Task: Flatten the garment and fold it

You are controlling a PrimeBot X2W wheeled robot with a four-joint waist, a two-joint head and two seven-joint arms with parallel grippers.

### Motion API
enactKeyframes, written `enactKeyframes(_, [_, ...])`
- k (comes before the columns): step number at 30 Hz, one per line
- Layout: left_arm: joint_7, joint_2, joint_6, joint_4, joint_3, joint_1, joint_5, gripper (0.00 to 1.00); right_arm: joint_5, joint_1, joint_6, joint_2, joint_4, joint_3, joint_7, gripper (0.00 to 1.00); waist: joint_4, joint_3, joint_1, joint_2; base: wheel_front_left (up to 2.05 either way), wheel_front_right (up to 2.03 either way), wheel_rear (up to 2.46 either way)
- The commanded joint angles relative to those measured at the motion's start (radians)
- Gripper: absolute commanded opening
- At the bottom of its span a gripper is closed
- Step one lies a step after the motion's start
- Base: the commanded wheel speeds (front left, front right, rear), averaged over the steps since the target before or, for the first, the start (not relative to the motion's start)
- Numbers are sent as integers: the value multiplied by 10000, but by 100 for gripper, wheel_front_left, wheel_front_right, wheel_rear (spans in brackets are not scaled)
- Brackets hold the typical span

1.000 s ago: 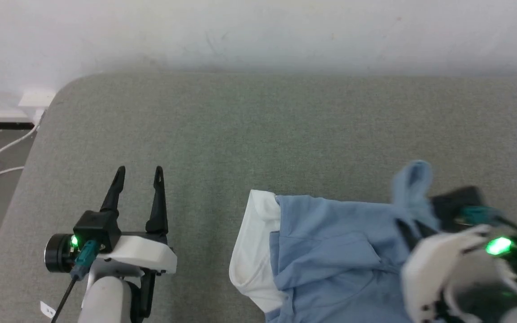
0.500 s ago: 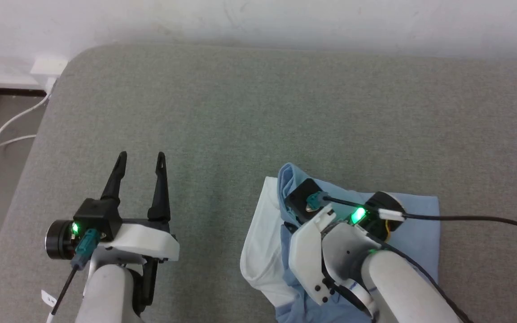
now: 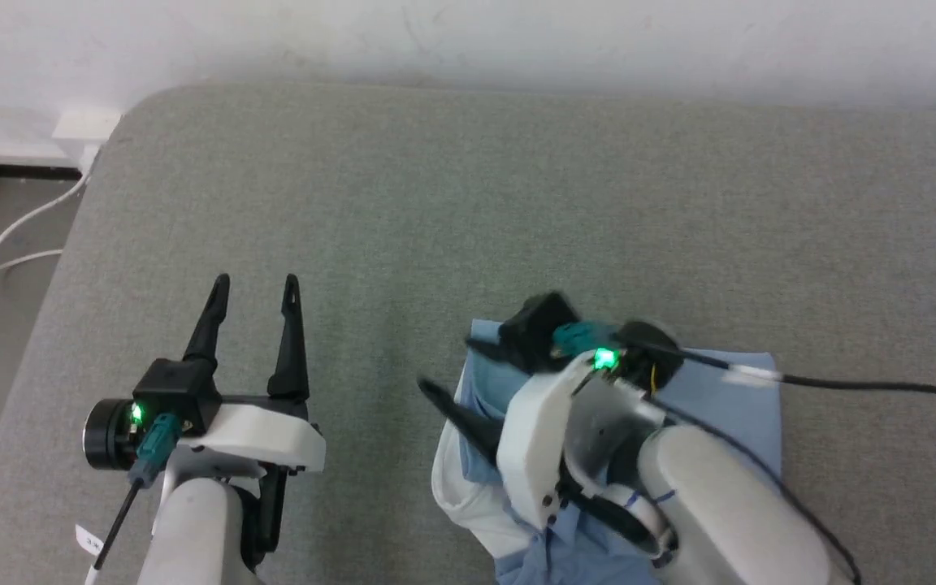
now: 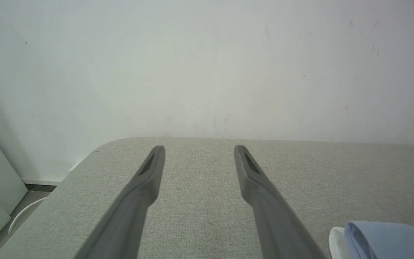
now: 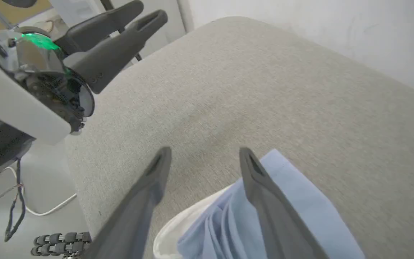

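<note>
Well, right tool [image 5: 205, 153]: stood wide, empty, over the garment [image 3: 748, 402].
Left tool [image 3: 255, 282]: gaped wide, at its nine o'clock.

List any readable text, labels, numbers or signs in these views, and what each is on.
White tag on the black cable at the lower left of the head view: dark marks, too small to read.
Garment: no print or logo on the part that shows.
Nothing else carries text that can be read.
</note>
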Motion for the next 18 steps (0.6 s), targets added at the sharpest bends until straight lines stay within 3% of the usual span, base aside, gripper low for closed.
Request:
enactKeyframes(1, [-47, -40, -6, 0, 52, 36, 53, 100, 177, -23, -9, 21, -776, -414, -914, 100, -187, -200, -1, 0, 0, 0, 0])
enactKeyframes(9, [-47, -45, -25, -119, 207, 333, 131, 100, -162, 1944, -9, 21, -3110, -3746, -4122, 100, -580, -658, -1, 0, 0, 0, 0])
enactKeyframes(10, [-47, -45, -25, -119, 207, 333, 131, 100, -162, 1944, -9, 21, -3110, -3746, -4122, 100, -580, -658, -1, 0, 0, 0, 0])
enactKeyframes(14, [-47, -47, -42, -191, 261, 473, 146, 100, -127, 3273, -9, 21, -3163, -5449, -4615, 100, -716, -802, -1, 0, 0, 0, 0])
enactKeyframes(18, [-47, -49, -55, -235, 270, 556, 157, 100, 576, 4199, -9, 22, -2485, -6506, -4452, 100, -781, -873, -1, 0, 0, 0, 0])
